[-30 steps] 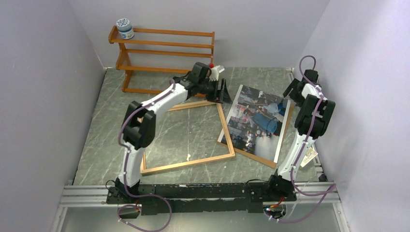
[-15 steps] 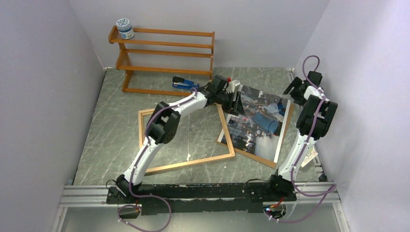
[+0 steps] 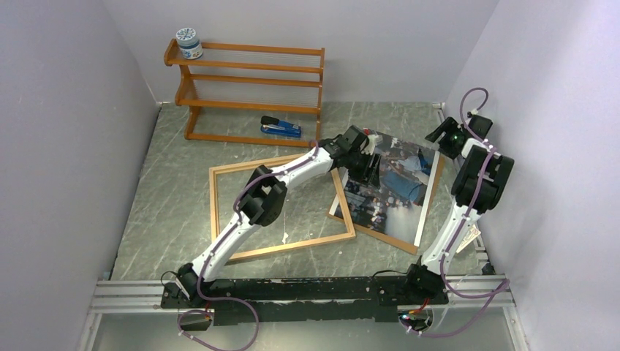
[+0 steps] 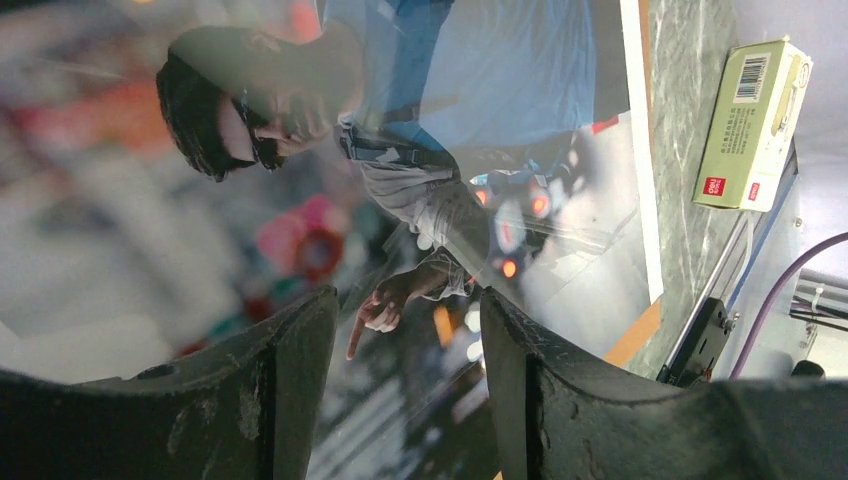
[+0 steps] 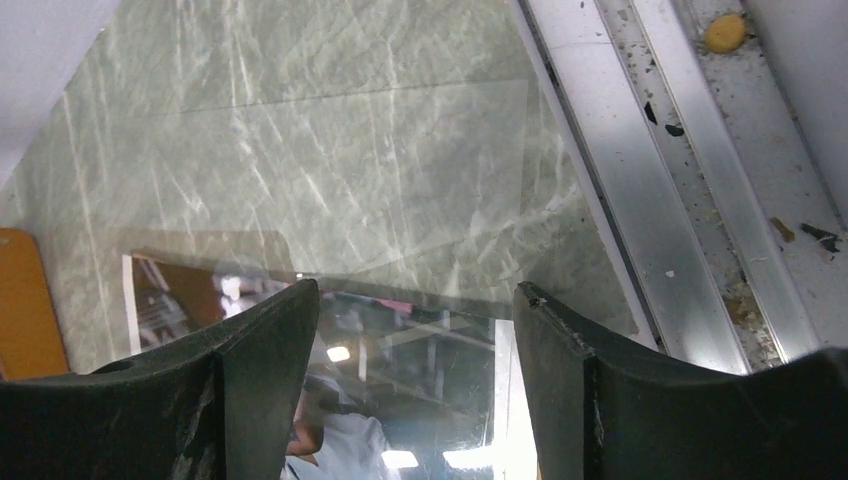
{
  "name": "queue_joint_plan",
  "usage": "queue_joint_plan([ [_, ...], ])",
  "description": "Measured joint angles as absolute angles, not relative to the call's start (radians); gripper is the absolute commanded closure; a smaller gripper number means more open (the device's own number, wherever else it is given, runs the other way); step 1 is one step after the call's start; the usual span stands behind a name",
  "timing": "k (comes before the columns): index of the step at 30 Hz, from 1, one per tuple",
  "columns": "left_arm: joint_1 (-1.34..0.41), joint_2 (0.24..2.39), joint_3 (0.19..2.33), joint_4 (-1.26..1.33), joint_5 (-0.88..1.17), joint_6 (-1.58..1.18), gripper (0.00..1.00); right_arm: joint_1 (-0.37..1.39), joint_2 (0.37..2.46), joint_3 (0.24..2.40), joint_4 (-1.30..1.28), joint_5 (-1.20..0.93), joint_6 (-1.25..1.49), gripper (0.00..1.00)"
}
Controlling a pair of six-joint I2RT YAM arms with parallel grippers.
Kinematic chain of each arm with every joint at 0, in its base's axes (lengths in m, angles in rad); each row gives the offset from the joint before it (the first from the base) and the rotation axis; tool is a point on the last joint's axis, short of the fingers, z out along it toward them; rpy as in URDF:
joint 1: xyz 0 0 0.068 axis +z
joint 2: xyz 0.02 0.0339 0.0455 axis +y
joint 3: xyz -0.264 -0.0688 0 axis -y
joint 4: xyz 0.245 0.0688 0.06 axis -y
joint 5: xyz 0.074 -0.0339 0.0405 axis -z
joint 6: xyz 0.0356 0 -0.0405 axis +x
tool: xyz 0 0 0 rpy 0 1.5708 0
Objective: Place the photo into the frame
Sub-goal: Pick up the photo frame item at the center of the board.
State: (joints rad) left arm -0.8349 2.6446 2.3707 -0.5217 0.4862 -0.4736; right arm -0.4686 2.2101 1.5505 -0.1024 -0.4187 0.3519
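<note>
Left gripper (image 4: 405, 300): jaws parted and empty, hanging just above the photo (image 3: 395, 186), likely to press or drag it. Photo lies under those jaws on a brown backing board (image 3: 387, 238), one corner under the frame (image 3: 281, 247) rail, not inside. Right gripper (image 5: 415, 295): jaws spread, empty, at the photo's far edge. Green marble tabletop (image 3: 183, 183), lilac walls (image 3: 66, 110)

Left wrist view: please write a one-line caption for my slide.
Open left gripper over the large glossy colour photo; a green cardboard box lies on the grey-green table beyond.

The photo (image 3: 395, 201) lies on a board (image 3: 380, 235), right of the frame (image 3: 285, 247).
</note>
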Motion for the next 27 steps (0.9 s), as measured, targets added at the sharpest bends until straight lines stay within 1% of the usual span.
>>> queue_joint_plan([
  [7,-0.834,2.701,2.486,-0.620,0.485,-0.466,0.41,-0.490,2.199,1.489,-0.020,-0.550,0.353,0.25],
  [15,-0.832,2.708,2.502,-0.649,0.488,-0.470,0.42,-0.501,2.187,1.421,0.068,-0.692,0.411,0.25],
  [21,-0.831,2.709,2.503,-0.653,0.489,-0.476,0.41,-0.503,2.177,1.402,0.085,-0.728,0.443,0.20],
  [25,-0.831,2.710,2.508,-0.657,0.489,-0.477,0.40,-0.503,2.175,1.401,0.084,-0.726,0.451,0.20],
  [27,-0.830,2.711,2.511,-0.661,0.488,-0.476,0.40,-0.503,2.172,1.393,0.088,-0.728,0.458,0.23],
])
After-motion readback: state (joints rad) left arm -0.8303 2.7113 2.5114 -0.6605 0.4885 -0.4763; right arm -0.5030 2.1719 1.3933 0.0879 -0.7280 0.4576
